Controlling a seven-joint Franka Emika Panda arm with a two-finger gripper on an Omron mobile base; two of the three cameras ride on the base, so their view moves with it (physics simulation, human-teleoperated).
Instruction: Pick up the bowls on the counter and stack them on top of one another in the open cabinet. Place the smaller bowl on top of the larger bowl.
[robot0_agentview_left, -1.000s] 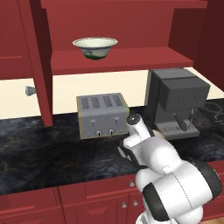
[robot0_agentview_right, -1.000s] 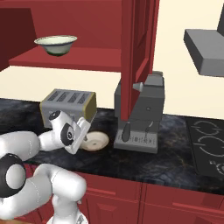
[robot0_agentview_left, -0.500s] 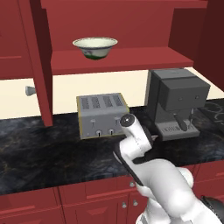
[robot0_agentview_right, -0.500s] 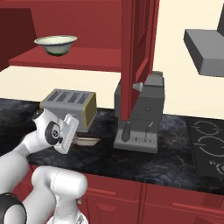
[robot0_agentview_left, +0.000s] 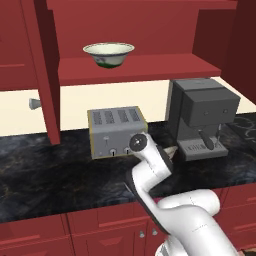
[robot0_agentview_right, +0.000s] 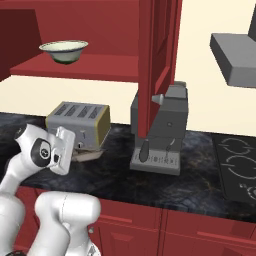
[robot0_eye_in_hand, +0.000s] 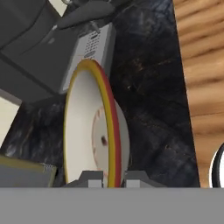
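Here the claw (robot0_eye_in_hand: 110, 180) pinches the smaller bowl (robot0_eye_in_hand: 94, 131): shallow, cream inside, yellow-and-red rim.

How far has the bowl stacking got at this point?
Done: the larger bowl sits on the open cabinet shelf. In hand: the gripper is shut on the smaller bowl at its rim, low over the counter by the toaster. Left: lift it to the shelf and set it inside the larger bowl.

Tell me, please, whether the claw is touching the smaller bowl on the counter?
Touching. In the hand view the claw has a fingertip on each side of the smaller bowl's rim, with no gap showing, so it is shut on the rim.
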